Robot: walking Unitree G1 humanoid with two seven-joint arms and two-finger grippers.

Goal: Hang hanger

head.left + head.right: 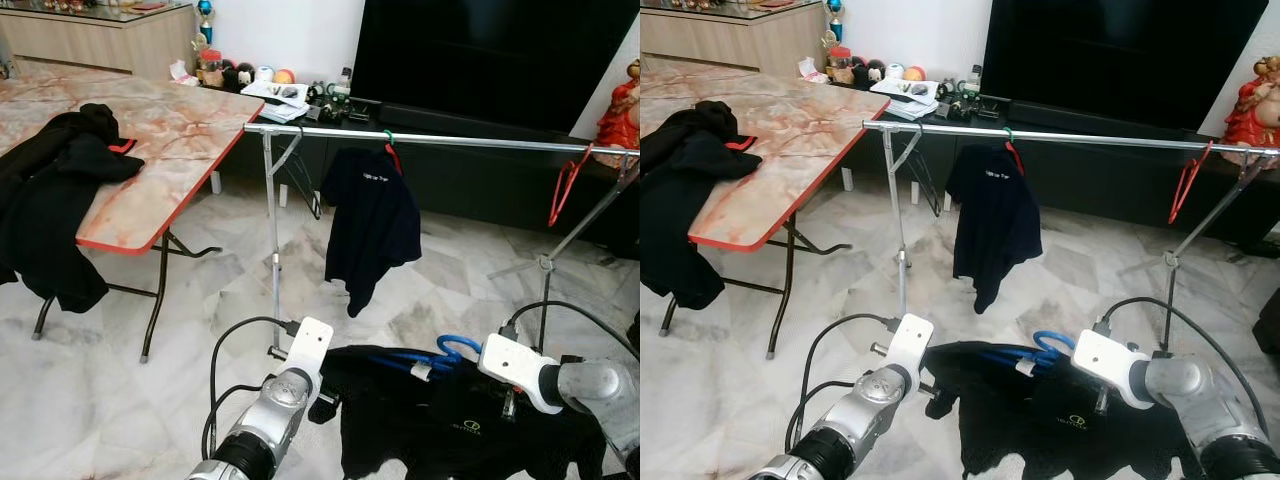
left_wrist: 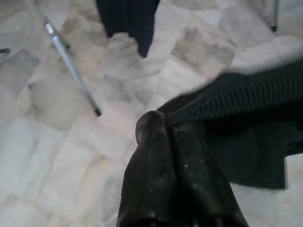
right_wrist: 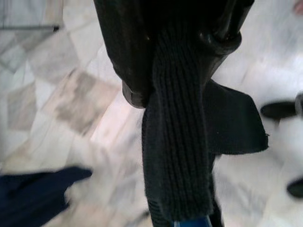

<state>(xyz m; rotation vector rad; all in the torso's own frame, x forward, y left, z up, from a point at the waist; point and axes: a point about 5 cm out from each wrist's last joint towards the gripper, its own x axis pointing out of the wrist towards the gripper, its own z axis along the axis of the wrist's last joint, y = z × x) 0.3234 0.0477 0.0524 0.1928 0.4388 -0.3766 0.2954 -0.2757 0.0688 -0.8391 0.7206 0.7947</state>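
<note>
- Holding a black shirt (image 1: 450,420) up between them, both grippers sit low, in front of the silver rail (image 1: 450,140).
- Left gripper (image 2: 165,137): fingers squeezed together on the shirt's edge.
- Right gripper (image 3: 182,61): clamped on the ribbed collar (blue hanger (image 1: 445,355) inside shirt).

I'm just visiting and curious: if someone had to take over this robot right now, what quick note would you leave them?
Left gripper: shut on the black polo shirt's edge.
Right gripper: shut on its ribbed collar.
The shirt sits on a blue plastic hanger, held low before the silver clothes rail.
Done: a dark navy shirt and an empty red hanger hang there.
Left: lift the blue hanger and hook it on, probably in the gap between them.
</note>
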